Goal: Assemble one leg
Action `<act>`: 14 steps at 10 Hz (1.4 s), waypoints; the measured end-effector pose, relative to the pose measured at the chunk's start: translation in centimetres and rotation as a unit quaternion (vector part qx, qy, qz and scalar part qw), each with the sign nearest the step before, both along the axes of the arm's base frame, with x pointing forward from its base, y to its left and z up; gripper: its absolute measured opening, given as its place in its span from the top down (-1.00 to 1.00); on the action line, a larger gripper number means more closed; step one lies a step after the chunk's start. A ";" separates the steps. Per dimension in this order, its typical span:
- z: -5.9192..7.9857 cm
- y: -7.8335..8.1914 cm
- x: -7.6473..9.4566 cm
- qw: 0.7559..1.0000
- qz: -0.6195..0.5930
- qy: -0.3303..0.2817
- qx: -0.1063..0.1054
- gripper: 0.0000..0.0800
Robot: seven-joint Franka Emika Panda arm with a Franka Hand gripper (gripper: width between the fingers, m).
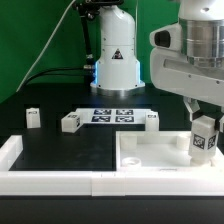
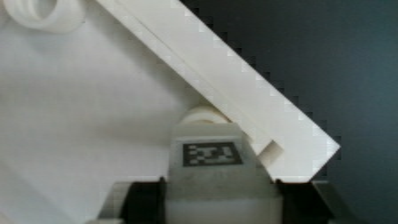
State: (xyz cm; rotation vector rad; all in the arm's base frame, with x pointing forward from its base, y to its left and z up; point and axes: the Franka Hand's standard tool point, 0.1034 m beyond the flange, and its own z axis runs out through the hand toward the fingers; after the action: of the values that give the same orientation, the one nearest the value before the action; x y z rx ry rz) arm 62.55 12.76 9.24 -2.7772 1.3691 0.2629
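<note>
My gripper (image 1: 203, 128) is shut on a leg (image 1: 204, 140), a small white post with a black-and-white marker tag, and holds it upright over the right part of the large white tabletop (image 1: 150, 160), close to its right rim. In the wrist view the leg (image 2: 214, 160) sits between my two black fingers (image 2: 143, 200), tag facing the camera. Its far end is close to the tabletop's raised rim (image 2: 231, 80), near a corner. Whether the leg touches the tabletop cannot be told.
Three other white legs lie on the black table: one at the exterior view's left (image 1: 33, 118), one (image 1: 70, 122) beside the marker board (image 1: 112, 115), one (image 1: 151, 120) to its right. A white frame edge (image 1: 12, 152) lies at the front left. The robot base (image 1: 115, 60) stands behind.
</note>
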 end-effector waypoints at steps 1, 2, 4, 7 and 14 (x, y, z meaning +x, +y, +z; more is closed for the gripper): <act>0.0 0.1 0.0 0.999 -0.043 0.005 -0.006 0.27; 0.0 0.2 0.0 0.998 -0.060 0.007 -0.007 0.27; -0.1 0.2 -0.1 1.000 -0.015 0.005 -0.002 -0.19; -0.2 0.2 -0.2 0.992 0.123 0.006 0.016 -0.60; 0.0 -0.2 0.5 0.831 0.550 -0.048 0.071 -0.62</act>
State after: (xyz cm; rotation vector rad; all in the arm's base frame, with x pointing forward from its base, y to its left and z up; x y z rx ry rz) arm 63.07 12.61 9.20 -3.0032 -0.4030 0.2073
